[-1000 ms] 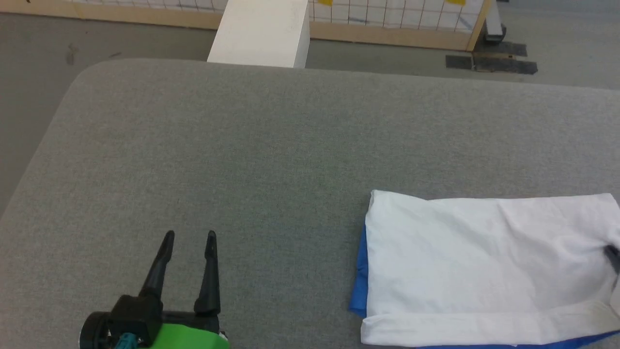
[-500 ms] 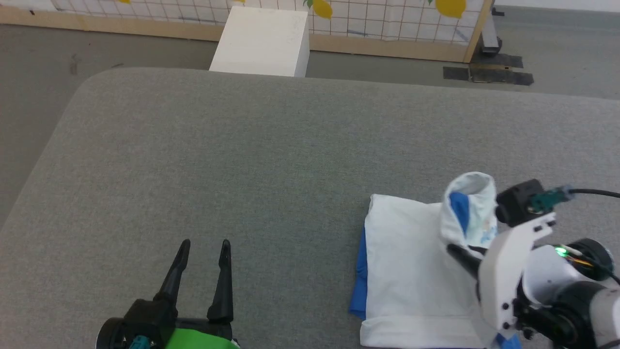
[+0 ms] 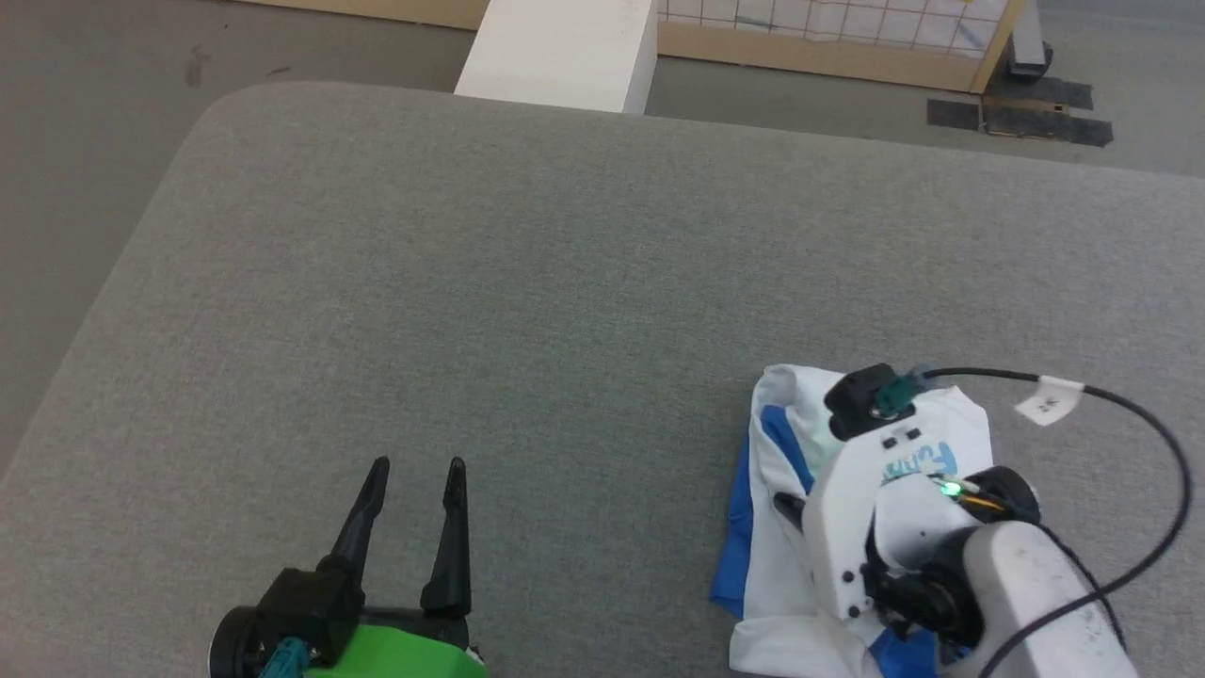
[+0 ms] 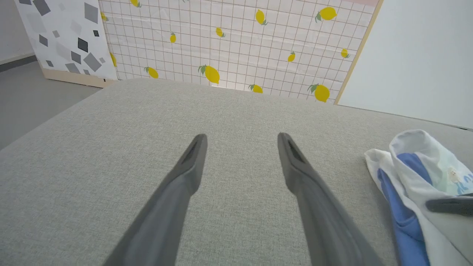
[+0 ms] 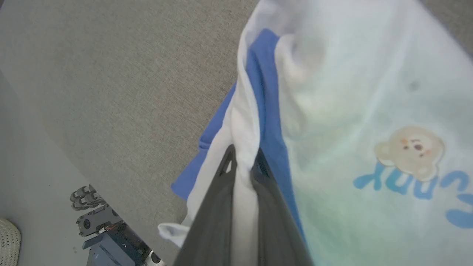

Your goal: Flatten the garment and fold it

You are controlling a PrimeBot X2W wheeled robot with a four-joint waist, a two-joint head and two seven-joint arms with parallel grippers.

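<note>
While the left gripper [image 3: 418, 463] sits at the lower left of the head view, its two dark fingers stand spread wide with nothing between them, pointing up across the grey table [image 3: 565, 282]. Its own wrist view shows them above bare grey fabric. A screen [image 4: 240, 37] printed with lemons stands beyond the table's far edge. A white box [image 3: 565, 47] stands on the floor behind the table in the head view.

Further right, near the table's front edge, lies the garment [image 3: 781, 584], well apart from the left gripper. It is being folded over on itself: white cloth lifted into a hump, with a strip of blue running up the fold and more blue poking out along its left and lower sides.

At the lower right the right gripper [image 5: 245, 149] is clamped onto the garment. Its wrist view shows the two fingers pressed close together on a ridge of white cloth, with the blue strip touching the right finger. Just to the right of that pinch, the white cloth shows a small bear [image 5: 410, 147] above blue letters [image 5: 406, 183]. A black cable [image 3: 1130, 414] loops from the top of the right wrist out toward the right.
</note>
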